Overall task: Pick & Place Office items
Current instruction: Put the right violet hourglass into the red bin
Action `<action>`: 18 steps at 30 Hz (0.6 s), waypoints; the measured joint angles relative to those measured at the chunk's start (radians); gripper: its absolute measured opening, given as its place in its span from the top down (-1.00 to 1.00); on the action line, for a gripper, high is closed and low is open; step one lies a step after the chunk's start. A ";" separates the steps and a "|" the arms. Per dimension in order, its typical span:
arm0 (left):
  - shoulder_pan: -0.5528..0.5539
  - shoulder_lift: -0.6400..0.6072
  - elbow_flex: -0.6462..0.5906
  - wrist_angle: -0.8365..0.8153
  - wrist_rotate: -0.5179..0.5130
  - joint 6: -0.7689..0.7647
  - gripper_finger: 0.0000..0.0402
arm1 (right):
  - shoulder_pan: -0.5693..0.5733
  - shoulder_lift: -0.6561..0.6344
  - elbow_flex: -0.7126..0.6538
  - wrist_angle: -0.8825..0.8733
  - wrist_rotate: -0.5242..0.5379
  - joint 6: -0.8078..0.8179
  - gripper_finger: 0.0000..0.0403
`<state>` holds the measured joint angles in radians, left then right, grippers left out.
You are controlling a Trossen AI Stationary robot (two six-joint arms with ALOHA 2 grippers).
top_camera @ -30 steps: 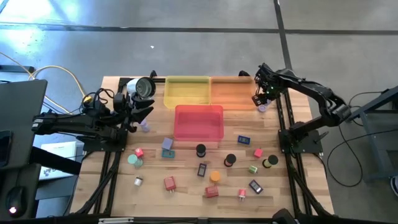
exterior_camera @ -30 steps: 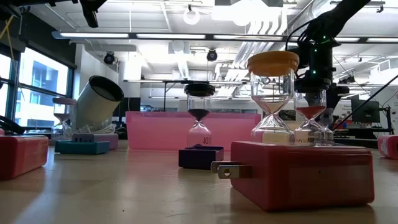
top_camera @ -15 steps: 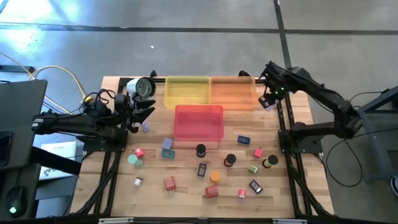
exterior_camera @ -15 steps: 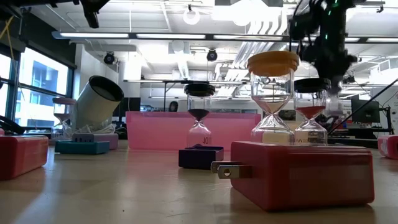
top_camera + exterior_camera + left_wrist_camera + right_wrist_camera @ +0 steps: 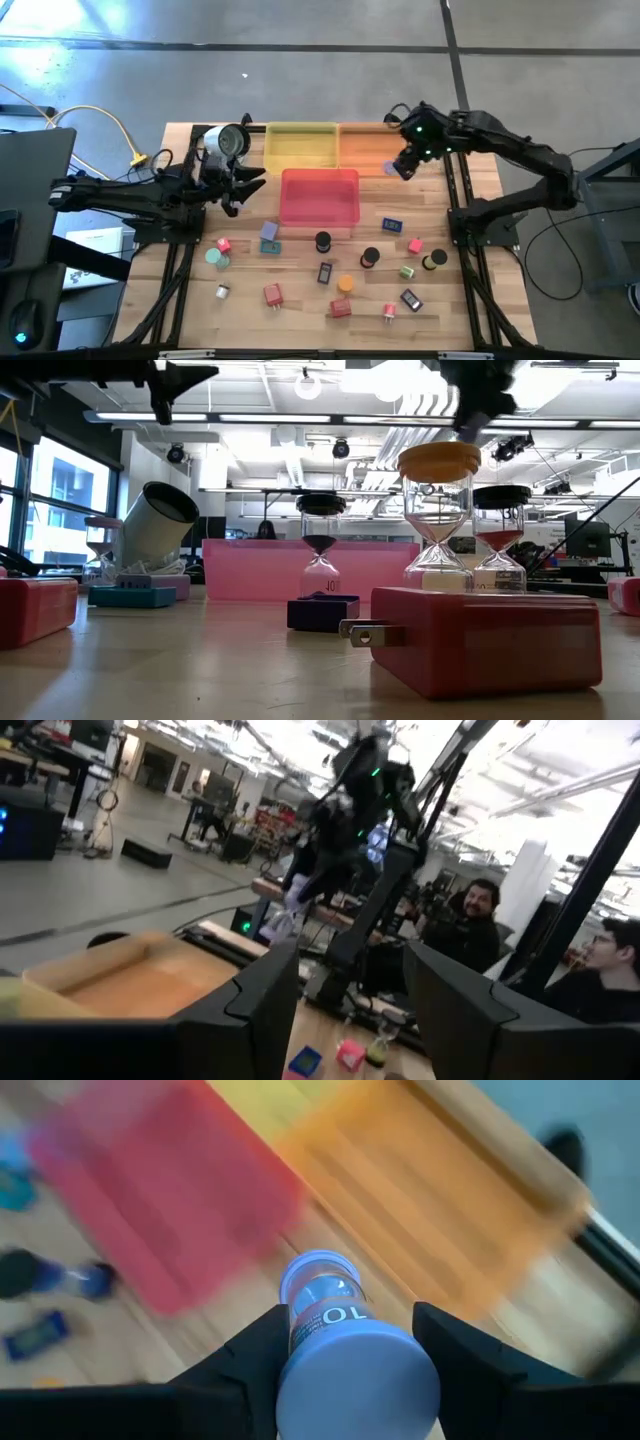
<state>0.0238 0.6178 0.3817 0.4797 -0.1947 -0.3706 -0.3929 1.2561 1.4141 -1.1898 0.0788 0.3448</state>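
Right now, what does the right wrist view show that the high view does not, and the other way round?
Only the right wrist view shows that the right gripper is shut on a lilac hourglass timer printed "10". Only the high view shows the left gripper beside the round silver-rimmed object. Both show the pink tray, the orange tray and the wooden table.

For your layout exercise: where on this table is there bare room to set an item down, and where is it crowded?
Bare wood lies at the front left corner, below the teal cylinder, and right of the orange tray. The yellow tray and pink tray look empty. The front middle, around the black cylinder, is crowded.
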 joint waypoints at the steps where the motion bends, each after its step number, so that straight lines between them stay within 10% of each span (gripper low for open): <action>1: 0.000 0.008 0.000 0.000 0.000 0.000 0.12 | 0.022 0.014 0.003 0.042 0.000 0.000 0.10; 18: -0.044 0.065 0.000 0.001 0.043 -0.071 0.12 | 0.173 0.399 0.005 0.321 0.098 -0.136 0.10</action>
<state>-0.0201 0.6827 0.3817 0.4805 -0.1513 -0.4419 -0.2199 1.6548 1.4189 -0.8690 0.1766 0.2088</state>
